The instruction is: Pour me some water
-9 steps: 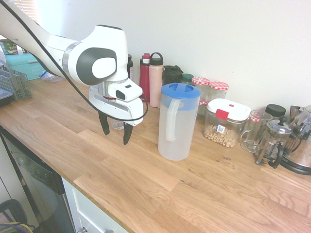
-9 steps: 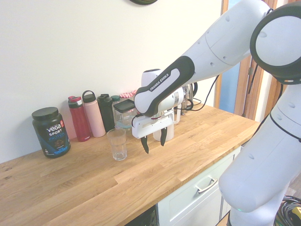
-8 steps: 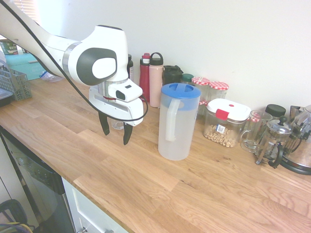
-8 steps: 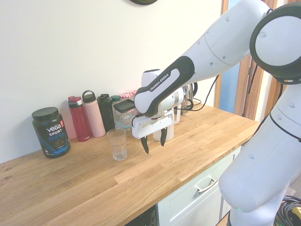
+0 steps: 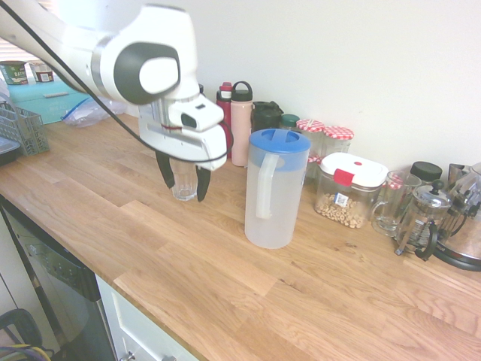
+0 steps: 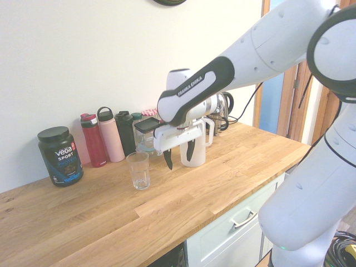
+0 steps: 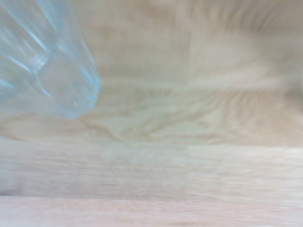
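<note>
The tall frosted pitcher [image 5: 274,192] with blue lid [image 5: 279,141] and white loop handle stands upright on the wooden counter; the water in it is not discernible. In the second exterior view the pitcher [image 6: 198,157] is partly hidden behind my gripper. A small clear ribbed glass [image 5: 183,192] stands left of the pitcher; it shows again as the glass [image 6: 138,171] and as a blurred glass [image 7: 47,61] in the wrist view. My gripper [image 5: 184,179] hangs open and empty above the counter, between glass and pitcher [image 6: 179,155], touching neither.
Red bottle [image 5: 224,119], pink bottle [image 5: 240,124], jars and a clear food container [image 5: 349,192] line the wall. A glass mug [image 5: 391,203] and French press [image 5: 422,218] stand at right. A dark tub [image 6: 60,156] stands beside the bottles; a dish rack [image 5: 19,128] stands further along the counter.
My gripper has risen and shifted back toward the wall, closer to the pitcher. Its fingers stay open. Pitcher and glass have not moved.
</note>
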`<state>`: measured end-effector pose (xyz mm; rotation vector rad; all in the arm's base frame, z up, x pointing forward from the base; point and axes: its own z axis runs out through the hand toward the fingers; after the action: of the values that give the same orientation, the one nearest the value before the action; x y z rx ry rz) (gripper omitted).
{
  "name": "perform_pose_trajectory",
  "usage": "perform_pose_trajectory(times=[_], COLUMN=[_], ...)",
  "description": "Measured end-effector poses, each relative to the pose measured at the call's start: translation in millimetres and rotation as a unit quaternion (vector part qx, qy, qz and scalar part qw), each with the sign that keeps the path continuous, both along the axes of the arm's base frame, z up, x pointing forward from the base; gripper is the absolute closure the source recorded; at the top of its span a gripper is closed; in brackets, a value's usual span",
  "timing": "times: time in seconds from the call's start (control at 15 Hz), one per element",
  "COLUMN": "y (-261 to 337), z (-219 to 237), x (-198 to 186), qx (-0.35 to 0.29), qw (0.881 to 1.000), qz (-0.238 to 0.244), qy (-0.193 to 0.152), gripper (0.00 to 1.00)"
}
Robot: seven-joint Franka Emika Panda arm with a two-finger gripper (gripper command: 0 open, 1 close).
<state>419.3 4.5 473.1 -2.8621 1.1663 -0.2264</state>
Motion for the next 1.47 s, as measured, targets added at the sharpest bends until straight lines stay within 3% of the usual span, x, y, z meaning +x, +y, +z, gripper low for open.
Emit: perform_pose_trajectory(times=[0.27,0.47,0.73,1.13,1.2,1.47], y=[-44.7,-103.2,-157.3,-170.0,-171.2,-169.3], z=[70.8,94.7,91.7,50.3,44.0,34.2], x=[-7.2,-14.2,-21.6,12.6,17.1,27.0], qx=[-0.011,-0.011,-0.010,-0.018,-0.018,-0.029], qw=[0.999,0.997,0.998,0.998,0.998,0.998], qz=[0.048,0.063,0.045,0.041,0.041,0.049], qy=[-0.022,-0.034,-0.038,-0.034,-0.034,-0.034], gripper=[0.00,0.00,0.00,0.00,1.00,1.00])
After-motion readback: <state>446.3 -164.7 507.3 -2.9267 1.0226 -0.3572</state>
